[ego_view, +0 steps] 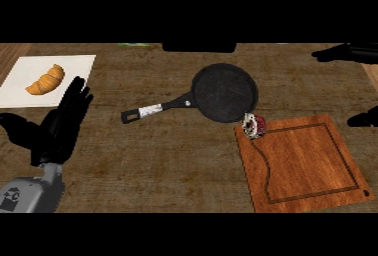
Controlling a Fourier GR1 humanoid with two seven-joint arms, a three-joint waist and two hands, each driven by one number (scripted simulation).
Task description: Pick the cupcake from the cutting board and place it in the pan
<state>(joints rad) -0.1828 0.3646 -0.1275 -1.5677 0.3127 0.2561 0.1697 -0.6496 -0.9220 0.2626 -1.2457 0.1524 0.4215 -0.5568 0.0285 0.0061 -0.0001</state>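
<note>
The cupcake [255, 125], with a white wrapper and dark red top, lies tipped at the far left corner of the wooden cutting board [306, 165]. It sits right beside the near rim of the black pan [225, 92], whose handle [151, 111] points left. No hand touches it. My left hand [65, 122] is open at the left, fingers up, well away from the pan. Part of my right hand [347, 52] shows as a dark shape at the top right edge, far from the cupcake; its wrist is cut off by the edge.
A croissant [46, 80] lies on a white plate [18, 92] at the far left. A black object [199, 47] sits at the counter's back edge. The thumb of my right hand shows at the right edge, beside the board.
</note>
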